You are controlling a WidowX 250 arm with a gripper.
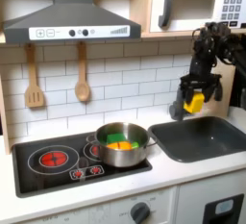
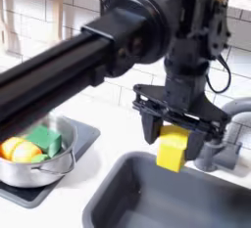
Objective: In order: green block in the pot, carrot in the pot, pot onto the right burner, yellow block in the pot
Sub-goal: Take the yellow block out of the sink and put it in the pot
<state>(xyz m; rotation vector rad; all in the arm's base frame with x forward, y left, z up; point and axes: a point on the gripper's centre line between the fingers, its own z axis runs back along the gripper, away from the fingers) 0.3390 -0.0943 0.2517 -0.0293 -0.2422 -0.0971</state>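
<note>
The claw [image 1: 195,101] is clamped on the yellow block [image 1: 195,102], holding it in the air above the sink [image 1: 205,139]; in the second exterior view the claw [image 2: 175,140] has 1 finger on each side of the yellow block [image 2: 173,148], which hangs over the dark grey basin of the sink [image 2: 125,195] without touching it. The pot [image 1: 122,143] sits on the black cooktop [image 1: 38,165] over the right burner [image 1: 94,151], whose red rings peek out at the pot's edge on the first exterior view's left. Inside the pot lie the green block [image 1: 132,139] and the carrot [image 1: 118,146], side by side and touching. In the second exterior view the pot [image 2: 39,167] is at the second exterior view's lower left, with the carrot [image 2: 18,150] on its near-left side and the green block [image 2: 45,139] beside it. The left burner [image 1: 53,158] is bare. 2 wooden utensils [image 1: 82,74] hang on the tiled wall behind the stove, under the range hood [image 1: 72,21].
</note>
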